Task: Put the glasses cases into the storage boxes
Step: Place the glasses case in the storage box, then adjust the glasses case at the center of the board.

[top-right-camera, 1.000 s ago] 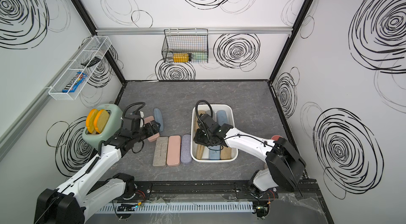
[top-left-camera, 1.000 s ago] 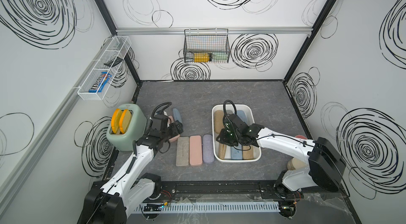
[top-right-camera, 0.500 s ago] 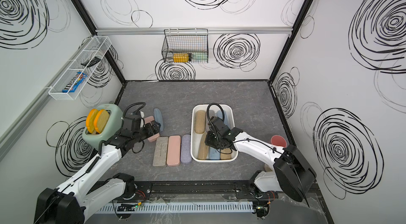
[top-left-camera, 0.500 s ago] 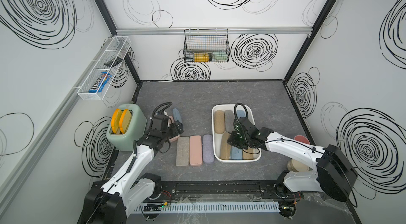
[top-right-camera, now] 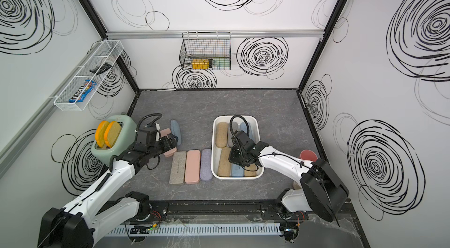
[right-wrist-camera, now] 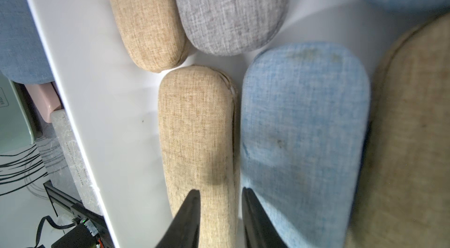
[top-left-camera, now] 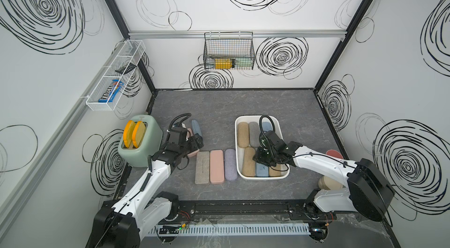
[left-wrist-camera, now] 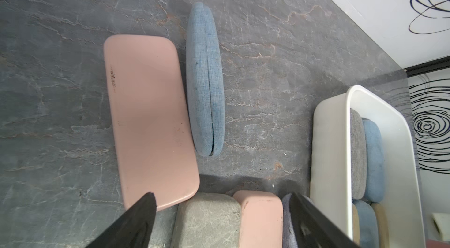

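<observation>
**Loose stock, grey marbled bench [top-left-camera: 219, 108]: five glasses cases**
- Flat pink rectangular hard case [left-wrist-camera: 148, 117] and slim blue fabric case [left-wrist-camera: 205, 83], the latter lying on its narrow side with the seam up. They sit just beside each other, long axes running away from my left hand [left-wrist-camera: 221, 200] toward the back wall.
- Row of three, flank to flank: flat grey-beige stone-patterned case [top-left-camera: 202, 167], second flat pink case [top-left-camera: 216, 166], rounded lilac fabric case [top-left-camera: 230, 164]. The lilac one lies just beside the tub, and all three run parallel to its long side.

**Container: white shallow plastic tub [top-left-camera: 236, 147], rounded corners**
- Holds six rounded fabric cases in two rows of three: three tan, two blue, one grey.

**Left hand**
- Released, fingers spread wide, nothing between them.
- It hovers over the far ends of the grey-beige and second pink cases. One fingertip is over the near corner of the first pink case. I cannot tell whether it touches.

**Right hand [right-wrist-camera: 220, 192]**
- Partly open and empty, inside the tub over the seam between a tan fabric case [right-wrist-camera: 197, 125] and a light blue fabric case [right-wrist-camera: 304, 125].

**Note**
- My left arm is nearer all five loose cases, and the tub lies to its right.
- My left fingers already spread across the cases' short axis, so I judge the next pick needs little turning.
</observation>
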You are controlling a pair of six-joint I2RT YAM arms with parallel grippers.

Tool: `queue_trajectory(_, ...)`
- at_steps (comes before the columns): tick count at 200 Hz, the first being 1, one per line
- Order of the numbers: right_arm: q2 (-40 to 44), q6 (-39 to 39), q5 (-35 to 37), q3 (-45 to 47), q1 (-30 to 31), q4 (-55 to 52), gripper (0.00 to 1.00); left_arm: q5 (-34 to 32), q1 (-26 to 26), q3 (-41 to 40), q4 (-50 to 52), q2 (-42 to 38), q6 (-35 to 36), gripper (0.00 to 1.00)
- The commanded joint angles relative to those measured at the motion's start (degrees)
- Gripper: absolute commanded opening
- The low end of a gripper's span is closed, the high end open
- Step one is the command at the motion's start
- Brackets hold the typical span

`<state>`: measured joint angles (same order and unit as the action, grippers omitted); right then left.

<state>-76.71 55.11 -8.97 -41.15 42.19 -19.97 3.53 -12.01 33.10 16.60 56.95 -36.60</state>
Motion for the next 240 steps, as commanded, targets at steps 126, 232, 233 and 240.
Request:
queue_trajectory(126,23.4,-9.2,0.6,-1.9,0.5,-6.8,0.59,6.0,15.3,5.1,-4.7,9.2,-1.5,0.74)
queue_trajectory(232,29.3,-9.1,2.1,-1.1,0.3,-8.4,0.59,4.2,8.3,18.1,-7.4,31.1,-1.6,0.50)
queue_trajectory(233,29.4,-9.2,2.1,-1.2,0.3,-8.5,0.59,4.3,8.3,18.1,-7.6,31.2,-1.6,0.50)
queue_trajectory(240,30.0,-9.3,2.4,-1.8,0.1,-9.1,0.59,4.9,7.7,18.2,-8.6,31.7,-1.8,0.49)
